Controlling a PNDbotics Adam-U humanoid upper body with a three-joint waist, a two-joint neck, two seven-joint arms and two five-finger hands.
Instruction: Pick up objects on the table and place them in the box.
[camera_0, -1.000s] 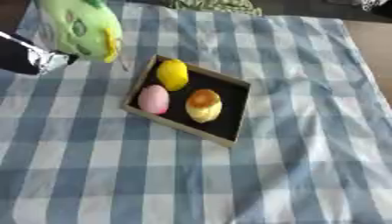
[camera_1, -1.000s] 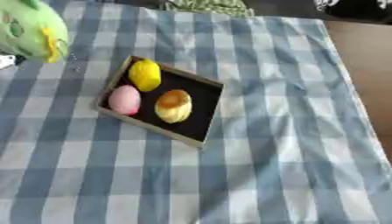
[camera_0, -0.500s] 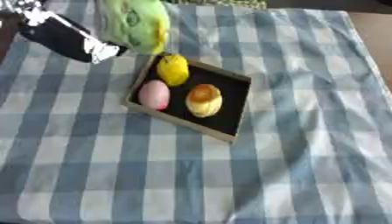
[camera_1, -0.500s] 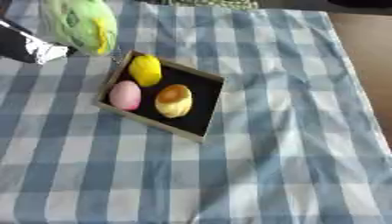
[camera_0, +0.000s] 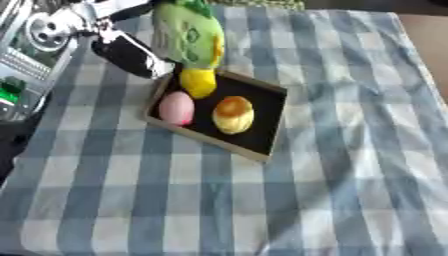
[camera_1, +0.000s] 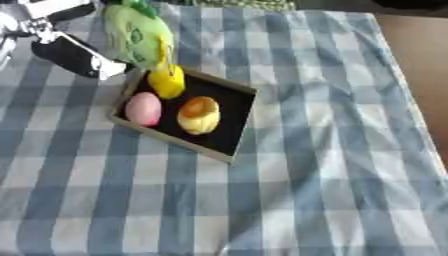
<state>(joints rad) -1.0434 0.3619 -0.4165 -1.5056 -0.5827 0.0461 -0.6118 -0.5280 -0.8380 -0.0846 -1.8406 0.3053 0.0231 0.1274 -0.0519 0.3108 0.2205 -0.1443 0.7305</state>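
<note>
My left hand (camera_0: 129, 53), black with silver parts, comes in from the upper left and is shut on a green plush toy (camera_0: 187, 35). The toy hangs over the box's far left corner, just above a yellow lemon-shaped piece (camera_0: 199, 82). The box (camera_0: 264, 117) is a shallow black tray with a wooden rim, lying askew in the middle of the table. It also holds a pink egg shape (camera_0: 176, 107) and a yellow-orange bun (camera_0: 233, 114). The right end of the box floor is bare. My right hand shows in no view.
A blue and white checked cloth (camera_0: 332, 190) covers the table. Its right edge meets brown floor (camera_1: 424, 45) at the upper right. Silver parts of my own arm (camera_0: 39, 32) fill the upper left corner.
My left hand has carried the green toy rightward from the table's far left to the box's far corner. The view has hardly shifted.
</note>
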